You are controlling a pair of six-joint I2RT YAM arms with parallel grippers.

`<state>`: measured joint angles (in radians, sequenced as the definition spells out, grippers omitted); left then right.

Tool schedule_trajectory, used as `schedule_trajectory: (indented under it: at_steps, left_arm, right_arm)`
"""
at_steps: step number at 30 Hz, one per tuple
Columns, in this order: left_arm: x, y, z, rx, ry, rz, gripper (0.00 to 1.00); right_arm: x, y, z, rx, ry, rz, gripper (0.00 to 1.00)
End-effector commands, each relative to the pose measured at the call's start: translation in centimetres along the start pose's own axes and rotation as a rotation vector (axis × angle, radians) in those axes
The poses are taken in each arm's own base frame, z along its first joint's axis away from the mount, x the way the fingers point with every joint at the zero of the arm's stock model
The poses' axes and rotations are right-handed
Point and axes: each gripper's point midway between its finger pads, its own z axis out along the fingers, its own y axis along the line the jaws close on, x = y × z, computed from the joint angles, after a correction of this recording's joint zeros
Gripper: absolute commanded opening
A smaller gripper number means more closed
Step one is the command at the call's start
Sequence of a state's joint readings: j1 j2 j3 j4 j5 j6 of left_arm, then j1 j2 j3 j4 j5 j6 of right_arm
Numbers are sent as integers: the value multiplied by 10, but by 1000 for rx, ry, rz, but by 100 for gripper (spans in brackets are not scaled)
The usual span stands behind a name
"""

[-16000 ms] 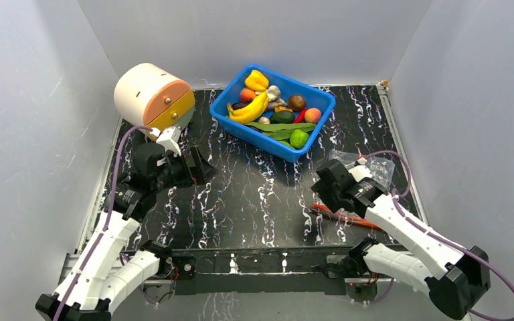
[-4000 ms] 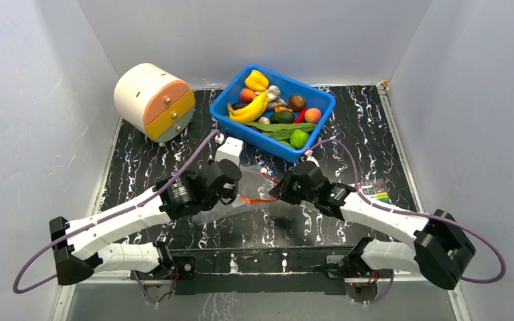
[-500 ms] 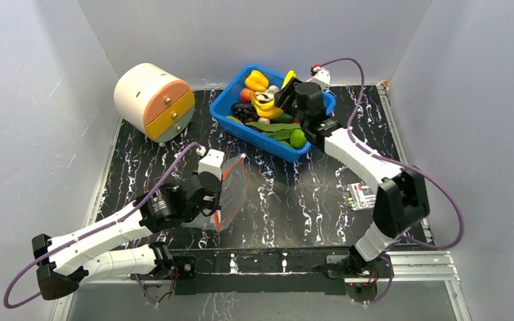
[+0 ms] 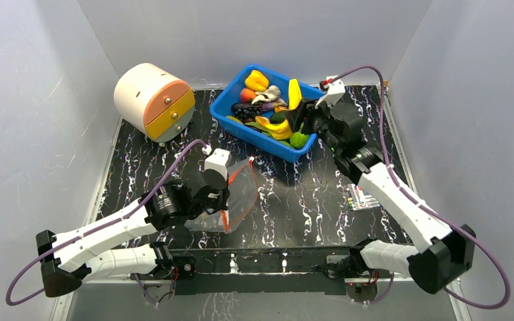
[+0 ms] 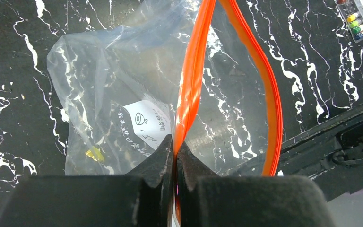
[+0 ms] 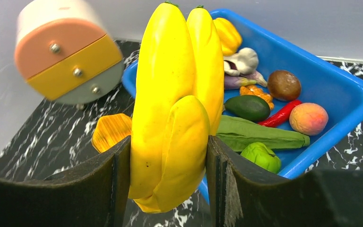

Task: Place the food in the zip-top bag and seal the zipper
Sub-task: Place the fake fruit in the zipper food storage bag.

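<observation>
The zip-top bag [image 4: 242, 195] hangs clear and floppy from my left gripper [image 4: 222, 202], low over the table at centre left. In the left wrist view the left gripper [image 5: 175, 149] is shut on one side of the orange-red zipper [image 5: 191, 90]. The other side bows away, so the bag [image 5: 113, 80] gapes. My right gripper [image 4: 296, 119] is shut on the yellow banana [image 4: 294, 93] over the blue bin's right end. The right wrist view shows the banana [image 6: 179, 85] upright between the fingers [image 6: 116, 179]. A peach [image 6: 308, 118], chili [image 6: 281, 115], lime [image 6: 261, 157] and green leaves [image 6: 260, 135] lie in the bin.
The blue bin [image 4: 251, 136] sits at the back centre and holds more toy food, including a yellow pepper [image 4: 256, 80]. A round drawer box [image 4: 152, 100] stands at the back left. A small card with coloured dots [image 4: 363, 197] lies at the right. White walls enclose the table.
</observation>
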<state>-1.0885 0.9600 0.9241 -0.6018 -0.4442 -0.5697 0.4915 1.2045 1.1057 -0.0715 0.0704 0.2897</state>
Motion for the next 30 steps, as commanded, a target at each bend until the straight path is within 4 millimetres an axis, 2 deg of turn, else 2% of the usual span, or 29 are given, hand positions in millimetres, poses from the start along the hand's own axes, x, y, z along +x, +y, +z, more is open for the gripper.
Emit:
schedule_trajectory:
  at_steps: [1,7,13,16,26,30]
  left_arm:
    - [-22,-11,-12,51,-47,-41,0]
    - [-30,-12,-18,84,-93,-24,0]
    - [-39,-18,-24,127,-122,9,0]
    - [-38,-15,-23,113,-119,16,0]
    - [-45,-28,-29,189,-144,28,0]
    - [-46,-38,-33,252,-151,31,0]
  right_arm:
    - [-13,28,-38,-202,-55,-164,21]
    - [-14,54,-83,-399,-127,-293,21]
    - [-6,82,-116,-606,-211,-341,20]
    - [-12,97,-134,-702,-291,-358,19]
    - [-22,119,-154,-849,-382,-439,20]
    - [-18,127,-159,-912,-397,-498,21]
